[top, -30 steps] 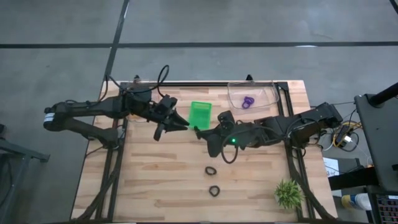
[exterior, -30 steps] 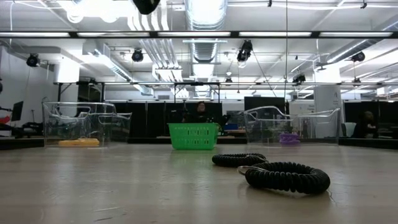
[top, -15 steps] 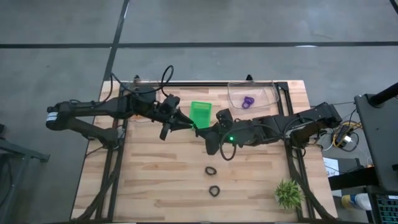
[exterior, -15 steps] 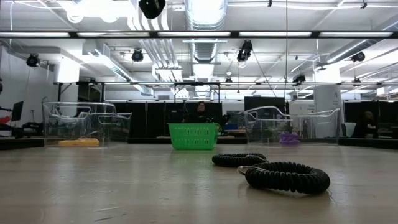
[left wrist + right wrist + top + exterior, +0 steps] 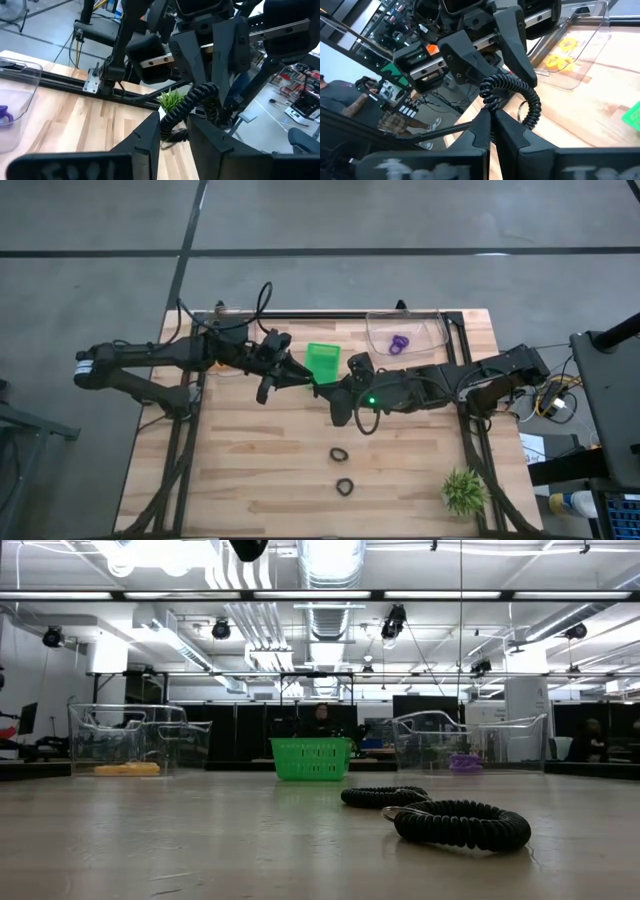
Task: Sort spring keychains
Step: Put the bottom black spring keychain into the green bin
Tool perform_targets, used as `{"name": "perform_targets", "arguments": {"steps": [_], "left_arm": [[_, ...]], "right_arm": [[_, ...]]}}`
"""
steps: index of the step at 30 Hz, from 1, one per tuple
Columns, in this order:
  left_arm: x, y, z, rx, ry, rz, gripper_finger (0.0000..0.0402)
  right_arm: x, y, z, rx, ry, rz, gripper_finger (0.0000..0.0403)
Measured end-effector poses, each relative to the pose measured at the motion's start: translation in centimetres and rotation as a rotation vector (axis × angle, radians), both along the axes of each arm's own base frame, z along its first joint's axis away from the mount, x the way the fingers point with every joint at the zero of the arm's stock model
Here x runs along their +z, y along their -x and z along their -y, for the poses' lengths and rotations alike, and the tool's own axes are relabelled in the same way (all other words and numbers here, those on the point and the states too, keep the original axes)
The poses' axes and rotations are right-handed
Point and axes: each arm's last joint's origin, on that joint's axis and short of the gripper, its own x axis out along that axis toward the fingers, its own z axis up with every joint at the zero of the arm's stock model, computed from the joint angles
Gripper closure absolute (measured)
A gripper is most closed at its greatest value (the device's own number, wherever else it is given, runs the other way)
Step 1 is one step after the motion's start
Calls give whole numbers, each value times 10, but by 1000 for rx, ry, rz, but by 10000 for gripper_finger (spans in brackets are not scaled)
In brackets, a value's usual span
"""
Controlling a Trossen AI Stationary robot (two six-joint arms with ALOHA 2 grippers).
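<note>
A black spring keychain (image 5: 192,102) hangs in the air between my two grippers, just at the near side of the green basket (image 5: 322,360). My right gripper (image 5: 493,116) is shut on it. My left gripper (image 5: 175,127) is open, and its fingers stand on either side of the coil's free end without a plain touch. Two more black keychains (image 5: 340,453) (image 5: 345,486) lie flat on the table. A purple keychain (image 5: 399,344) lies in a clear bin (image 5: 428,338), and yellow ones (image 5: 560,52) in another. My right gripper pinches the black coil (image 5: 492,102) between its two fingers, near one end of it. The fingers come about level from the table's right. The keychain is lifted clear of the table, and its coil and metal ring (image 5: 522,109) stick out past the fingertips toward the left gripper.
A spiky green plant (image 5: 464,490) stands at the near right corner. The green basket (image 5: 311,758) sits at the far middle, with a clear bin on either side of it (image 5: 135,738) (image 5: 470,743). Bare wood lies on the near left.
My left gripper has shifted only a little toward the table's right, still close to the right gripper beside the basket, and its fingers flank the held coil. The right gripper has shifted a little toward the far edge, still holding the keychain.
</note>
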Motion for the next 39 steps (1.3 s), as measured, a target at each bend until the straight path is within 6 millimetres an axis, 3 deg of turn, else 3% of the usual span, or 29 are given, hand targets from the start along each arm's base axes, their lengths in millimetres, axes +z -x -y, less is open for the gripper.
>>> {"name": "perform_targets", "arguments": {"steps": [14, 25, 35, 39], "left_arm": [[-3, -7, 1, -27, -6, 3, 309], [10, 2, 7, -137, -33, 104, 309], [10, 2, 9, -144, -21, 99, 310], [9, 2, 9, -123, 4, 80, 328]], "right_arm": [[1, -1, 0, 25, -16, 11, 394], [5, -2, -1, 64, -55, 46, 394], [5, -2, -1, 66, -43, 44, 394], [5, -2, -1, 67, -39, 43, 394]]}}
